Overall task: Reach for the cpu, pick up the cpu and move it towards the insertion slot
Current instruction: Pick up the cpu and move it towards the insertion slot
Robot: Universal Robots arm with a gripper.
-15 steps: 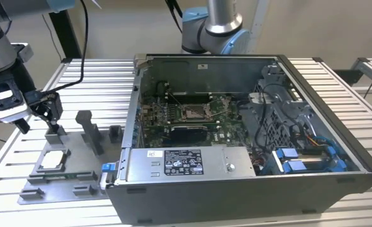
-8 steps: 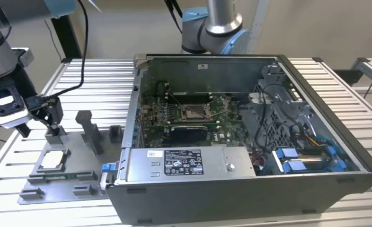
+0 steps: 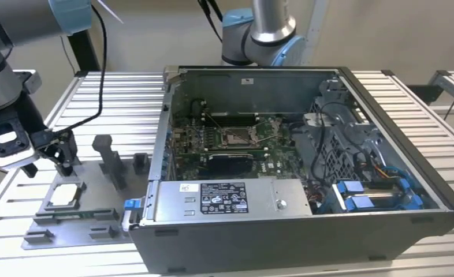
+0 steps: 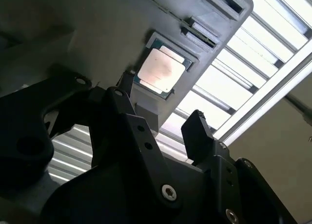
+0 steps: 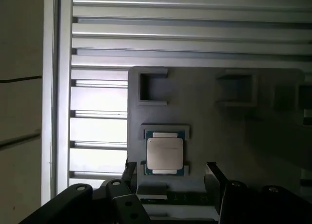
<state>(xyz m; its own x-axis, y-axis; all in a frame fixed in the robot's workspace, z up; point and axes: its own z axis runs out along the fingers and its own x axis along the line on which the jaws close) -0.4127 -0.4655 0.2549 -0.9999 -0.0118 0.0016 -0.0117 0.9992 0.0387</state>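
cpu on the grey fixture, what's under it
The cpu sits in a square recess of the grey fixture plate, which lies on the slatted table. The recess floor beneath it is covered.

One cpu [image 5: 165, 153], one open computer case [image 3: 289, 234] with one insertion slot [image 3: 238, 136], one grey fixture plate [image 3: 84, 229].

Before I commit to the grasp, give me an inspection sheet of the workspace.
Surface: slatted metal table carrying a grey fixture plate.
Job's things: cpu lies flat in its nest on the plate, not gripped; slot sits inside the open case.
Clutter: upright grey blocks on the plate.
Grippers: gripper open, over the cpu.
Cables: black cable hangs beside the arm; wire bundle in the case.
Surroundings: second arm's base behind the case.
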